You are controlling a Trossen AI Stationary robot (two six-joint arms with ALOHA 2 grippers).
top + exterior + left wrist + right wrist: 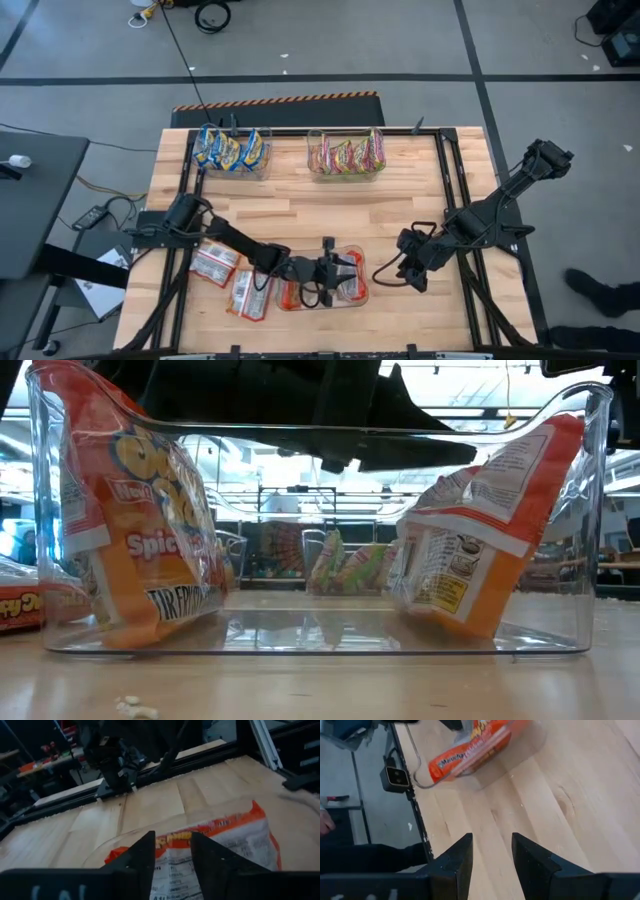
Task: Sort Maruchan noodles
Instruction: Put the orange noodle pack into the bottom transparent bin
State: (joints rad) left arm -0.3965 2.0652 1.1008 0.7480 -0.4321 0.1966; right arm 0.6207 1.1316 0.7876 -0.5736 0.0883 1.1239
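Observation:
A clear bin (pixel 360 293) near the table's near edge holds red/orange Maruchan packets. In the low view one packet (pixel 140 530) leans on the bin's left wall and another (pixel 480 530) on its right wall. Two more orange packets (pixel 215 263) (pixel 250 297) lie flat on the table to the bin's left. My left gripper (pixel 345 275) (pixel 172 855) hangs open over the bin, its fingers short of an orange packet's upper edge (pixel 225 845), above the rim in the low view (pixel 390 445). My right gripper (pixel 405 262) (pixel 492 850) is open over bare wood to the right of the bin.
Two clear bins stand at the far edge: one with blue-yellow packets (pixel 230 150), one with green/pink packets (pixel 345 155). The middle of the table between the bins is bare wood (pixel 330 215). Black frame rails (pixel 455 180) run along both sides.

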